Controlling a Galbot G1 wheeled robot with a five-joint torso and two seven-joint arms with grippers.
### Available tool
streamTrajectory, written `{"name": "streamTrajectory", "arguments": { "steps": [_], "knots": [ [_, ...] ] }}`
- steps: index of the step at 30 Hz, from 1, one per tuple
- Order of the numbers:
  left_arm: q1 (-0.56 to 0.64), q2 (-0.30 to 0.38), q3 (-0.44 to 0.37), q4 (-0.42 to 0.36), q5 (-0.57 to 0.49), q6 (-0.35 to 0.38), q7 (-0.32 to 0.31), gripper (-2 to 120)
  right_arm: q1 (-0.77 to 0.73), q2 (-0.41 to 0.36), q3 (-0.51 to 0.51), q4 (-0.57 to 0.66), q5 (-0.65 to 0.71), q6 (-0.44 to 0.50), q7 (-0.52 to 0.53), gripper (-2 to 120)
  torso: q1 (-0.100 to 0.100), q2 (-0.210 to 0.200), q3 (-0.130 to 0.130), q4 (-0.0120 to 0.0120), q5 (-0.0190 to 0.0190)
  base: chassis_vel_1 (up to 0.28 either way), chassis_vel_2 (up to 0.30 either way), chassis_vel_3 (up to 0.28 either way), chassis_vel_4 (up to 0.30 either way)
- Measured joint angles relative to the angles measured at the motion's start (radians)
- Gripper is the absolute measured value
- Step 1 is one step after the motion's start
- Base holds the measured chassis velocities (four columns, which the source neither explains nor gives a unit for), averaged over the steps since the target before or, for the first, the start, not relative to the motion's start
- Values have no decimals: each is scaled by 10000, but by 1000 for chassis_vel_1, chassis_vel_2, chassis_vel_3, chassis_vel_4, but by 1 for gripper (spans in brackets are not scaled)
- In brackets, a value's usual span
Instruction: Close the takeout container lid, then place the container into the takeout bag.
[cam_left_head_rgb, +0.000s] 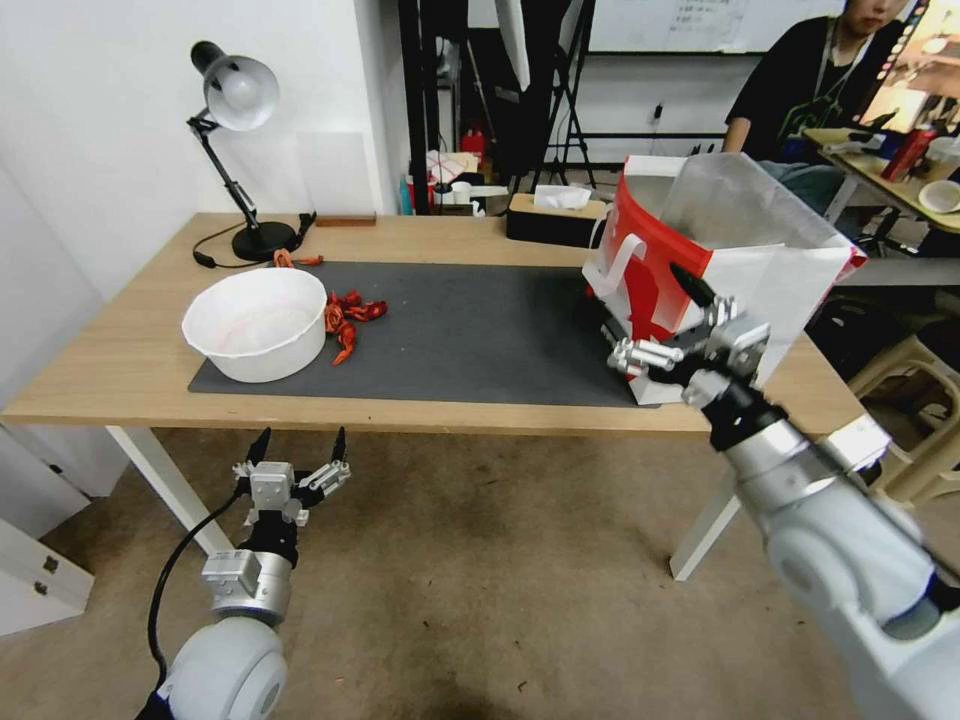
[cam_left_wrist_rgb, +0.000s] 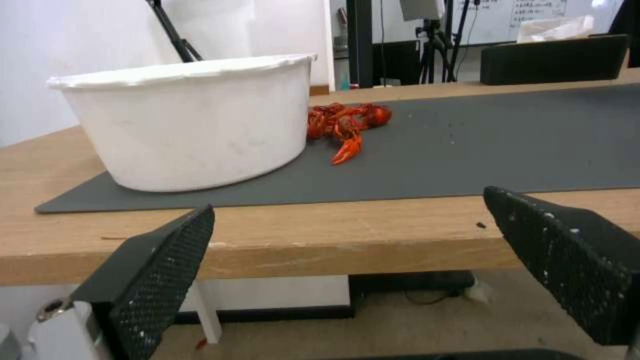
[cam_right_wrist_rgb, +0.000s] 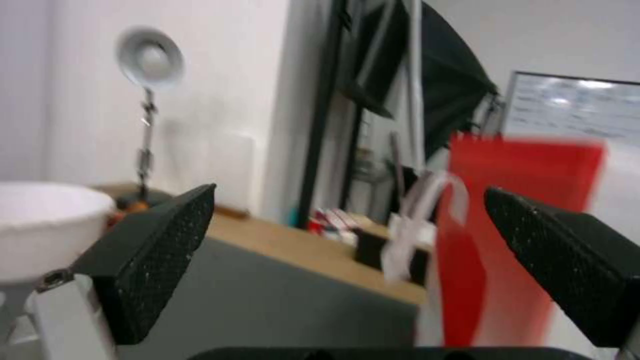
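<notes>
takeout bag (cam_left_head_rgb: 700, 270): upright at the table's right end, open; right gripper (cam_left_head_rgb: 665, 320) just before its red side, fingers spread wide, empty
left gripper (cam_left_head_rgb: 300, 445): below the table's front edge, fingers wide, empty
count: one white bowl (cam_left_head_rgb: 257, 322), one crayfish pile (cam_left_head_rgb: 348, 315), one lamp (cam_left_head_rgb: 235, 150)
surface: wooden table (cam_left_head_rgb: 120, 370), dark mat (cam_left_head_rgb: 470, 330)

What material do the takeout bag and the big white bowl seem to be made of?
Takeout bag: probably matte paper, white with a red side; its stiff panels stand upright, and the lining looks silvery, perhaps foil. White bowl: likely thin plastic or foam, with a smooth matte wall.
</notes>
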Motion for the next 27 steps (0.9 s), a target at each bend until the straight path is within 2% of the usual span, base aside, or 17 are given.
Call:
{"name": "streamTrajectory", "arguments": {
  "steps": [2,6,13,27],
  "knots": [
    [-5,-66,5,0,3,0,0,100,-535,357,-348,-228,-928,220,748,100,-1,1,0,0,-1,0,0,0,0],
    [-19,-156,29,17,6,0,0,100,-1154,829,-789,-688,-1801,669,1543,100,0,0,0,0,-1,0,0,0,0],
    [-124,-189,95,85,-4,0,2,100,-1747,1266,-1545,-1241,-2204,1110,2642,100,-1,0,0,0,-1,0,0,0,0],
    [-236,-169,151,253,-100,-54,114,100,-1632,1431,-1935,-1783,-2148,1319,3232,100,0,-1,1,1,-1,0,0,0,0]
  ]
}}
